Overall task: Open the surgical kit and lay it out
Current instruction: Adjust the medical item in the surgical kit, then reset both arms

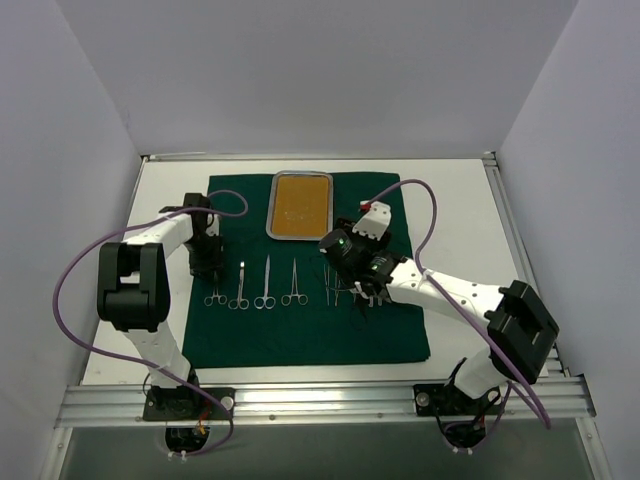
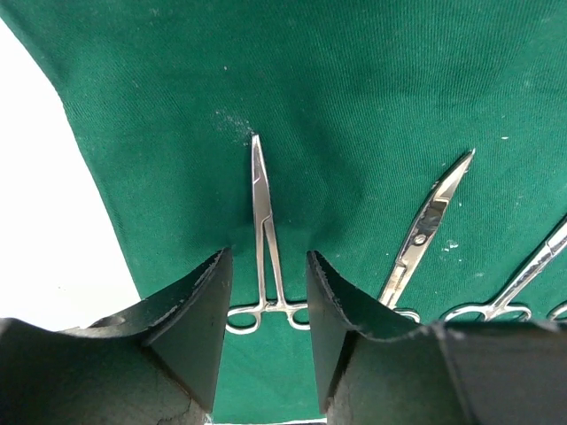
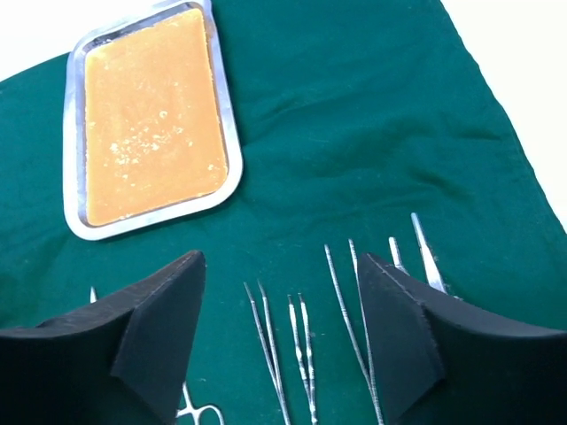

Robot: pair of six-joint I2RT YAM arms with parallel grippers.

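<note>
White walls close around a pale table (image 1: 455,210), and most of its top is covered by a green cloth (image 1: 300,330) spread flat. At the far side of the cloth sits a steel tray (image 1: 272,210) with an orange-brown floor. Nearer the arms, a row of silver tools lies side by side with their tips pointing toward the tray. The left gripper (image 1: 208,268) hangs over the left end of that row. Seen from its wrist, its jaws stand partly apart, and a ring-handled clamp (image 2: 264,221) lies flat on the cloth in the gap, its two rings just inside the fingertips and its tip stretching away. I cannot tell whether the fingers touch the rings or the cloth; they are not pinching the clamp. Curved scissors (image 2: 427,226) lie just to the right of it, outside the jaws. The right gripper (image 1: 366,290) is over the right end of the row with its jaws spread wide, gripping nothing. Several thin tweezers (image 3: 303,354) lie on the cloth in the space between its fingers, and two separate slim tools show beside the right finger.
</note>
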